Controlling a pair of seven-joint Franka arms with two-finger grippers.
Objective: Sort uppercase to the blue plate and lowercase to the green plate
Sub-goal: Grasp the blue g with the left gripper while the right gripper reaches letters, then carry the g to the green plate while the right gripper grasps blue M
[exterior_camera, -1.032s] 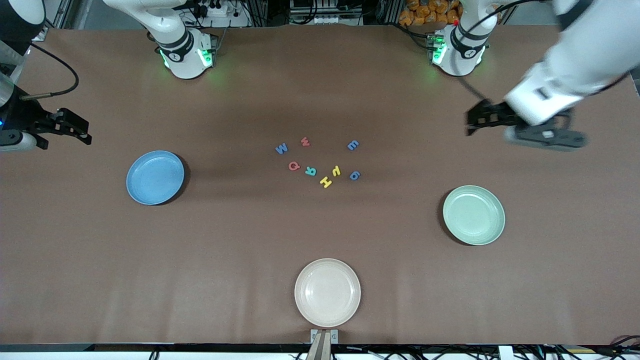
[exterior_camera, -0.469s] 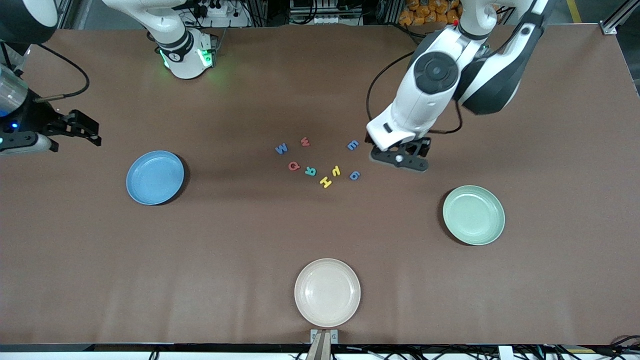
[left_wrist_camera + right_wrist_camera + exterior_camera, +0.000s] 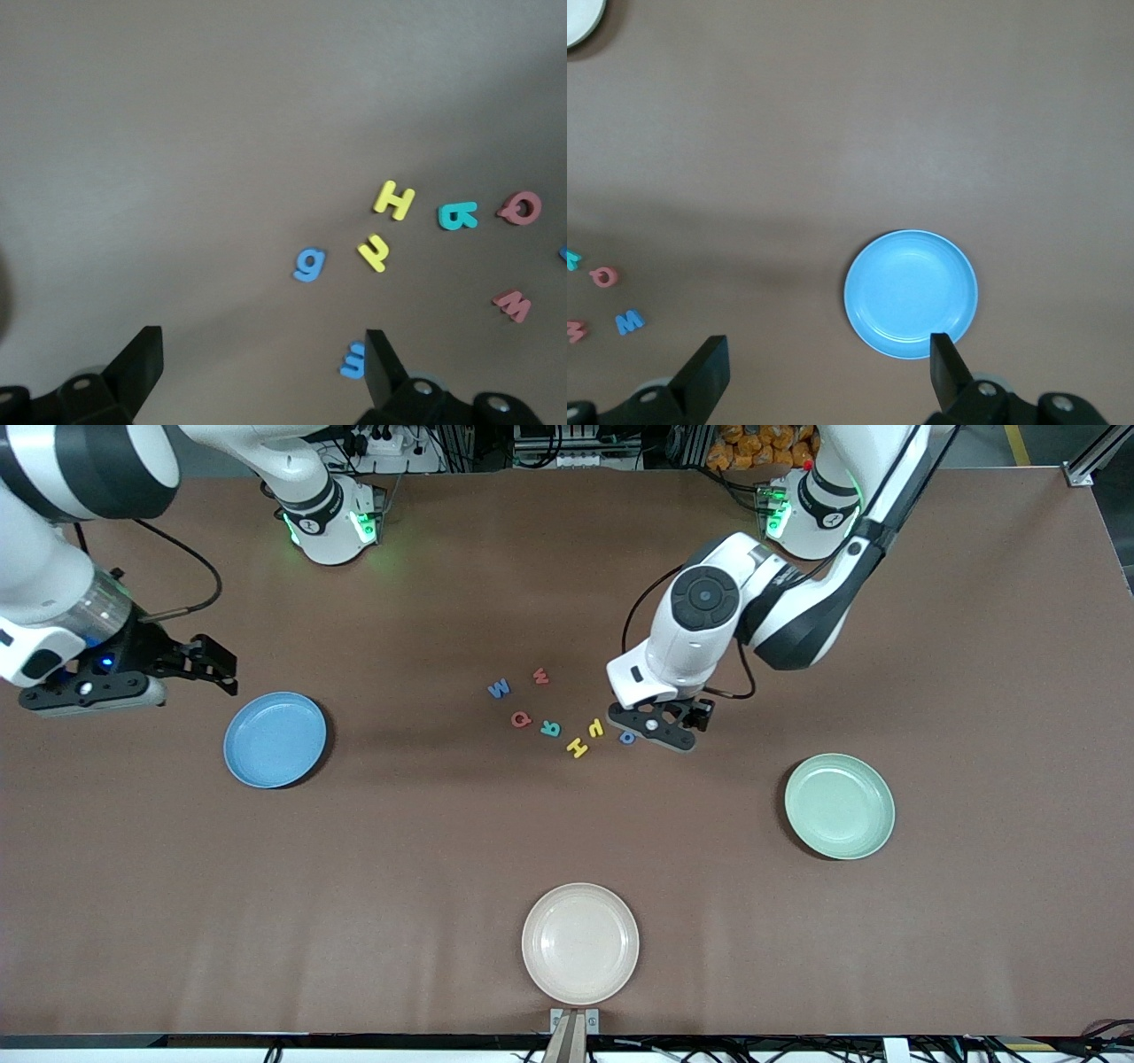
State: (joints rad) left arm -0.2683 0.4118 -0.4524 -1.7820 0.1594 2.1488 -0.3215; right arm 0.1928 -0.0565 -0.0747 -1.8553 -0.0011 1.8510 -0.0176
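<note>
Foam letters lie mid-table. The uppercase are blue W (image 3: 499, 688), red Q (image 3: 520, 718), teal R (image 3: 550, 728) and yellow H (image 3: 577, 747). The lowercase are red w (image 3: 540, 676), yellow h (image 3: 596, 727), blue g (image 3: 309, 263) and another blue letter (image 3: 353, 360). My left gripper (image 3: 660, 723) hangs open over the table beside the blue g. In the left wrist view that gripper (image 3: 261, 356) has the other blue letter just inside one finger (image 3: 379, 359). My right gripper (image 3: 215, 664) hangs open and empty over the table beside the blue plate (image 3: 275, 740). The green plate (image 3: 839, 806) is empty.
A cream plate (image 3: 580, 943) sits near the front edge, nearer to the camera than the letters. The left arm's white forearm (image 3: 700, 615) stretches over the table from its base toward the letters.
The left arm has swung in from its end of the table to over the blue lowercase letters. The right gripper has shifted toward the blue plate. Both stayed open.
</note>
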